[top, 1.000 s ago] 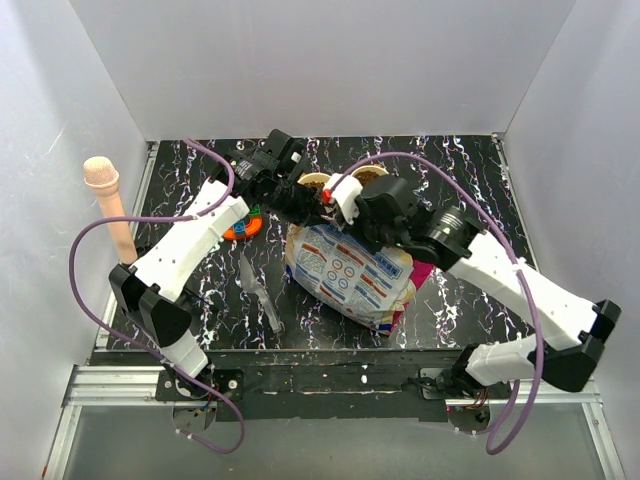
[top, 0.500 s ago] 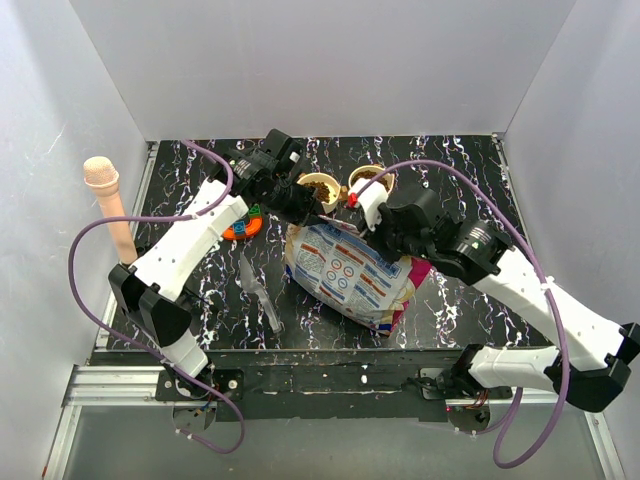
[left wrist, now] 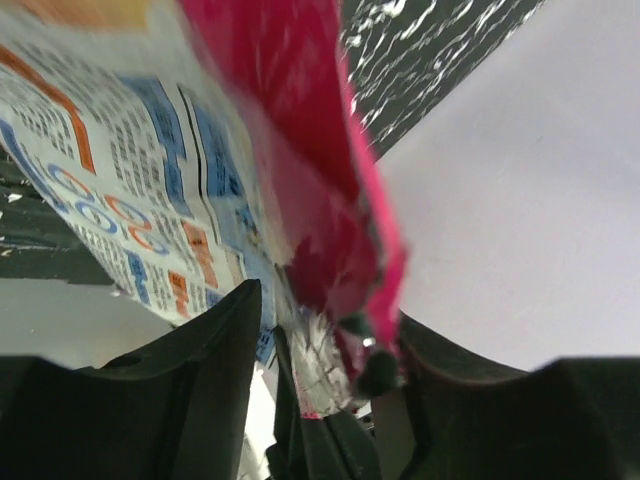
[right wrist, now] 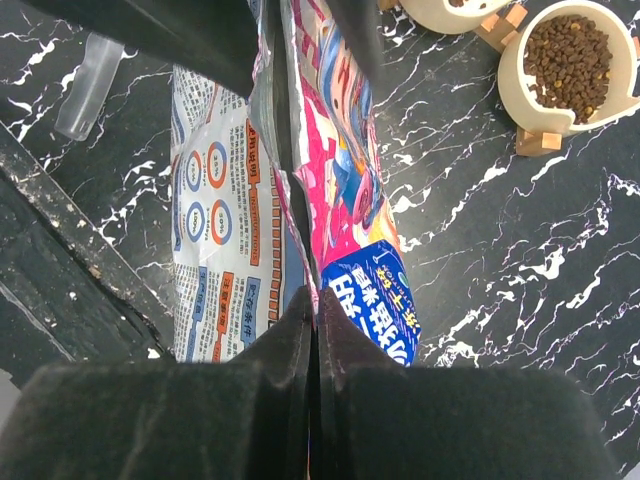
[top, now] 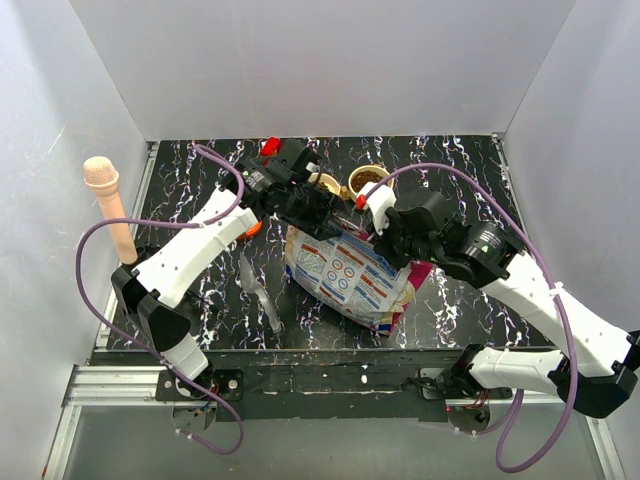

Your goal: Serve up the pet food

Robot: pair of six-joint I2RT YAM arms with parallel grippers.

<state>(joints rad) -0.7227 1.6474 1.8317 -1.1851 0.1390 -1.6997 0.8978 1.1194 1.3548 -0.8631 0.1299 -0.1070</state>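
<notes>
Shifting since a second ago: both grippers were already at the far top edge of the bag (top: 350,275), beside the bowls, and each has moved only slightly. Both now meet at one end of the bag.
Right jaws: pressed flat together on the bag's top seam, with the printed faces spreading away just beyond the fingertips.
Left jaws: a narrow gap with the crumpled magenta edge sitting between them; whether they truly pinch it I cannot tell.
Bag: stands upright on the table (top: 470,300) with its white printed side facing the arm bases, running down from both sets of jaws. It sits much where it did a second ago.
Kibble: brown pellets (right wrist: 565,55) fill a bowl (right wrist: 508,78) ahead and to the right of the right jaws, well apart from them.
Second bowl: this one (right wrist: 450,15) sits just left of the first, farther ahead of the right jaws; too little of it shows to judge its fill.
Bearing on the task: with one bowl already full, the two grippers closing on the bag's mouth look like a re-grip — either for another pour or to set the bag aside. Which of the two cannot be told from here.
Risk: if the left jaws hold only loosely, the glossy edge could slip once the bag is raised.
</notes>
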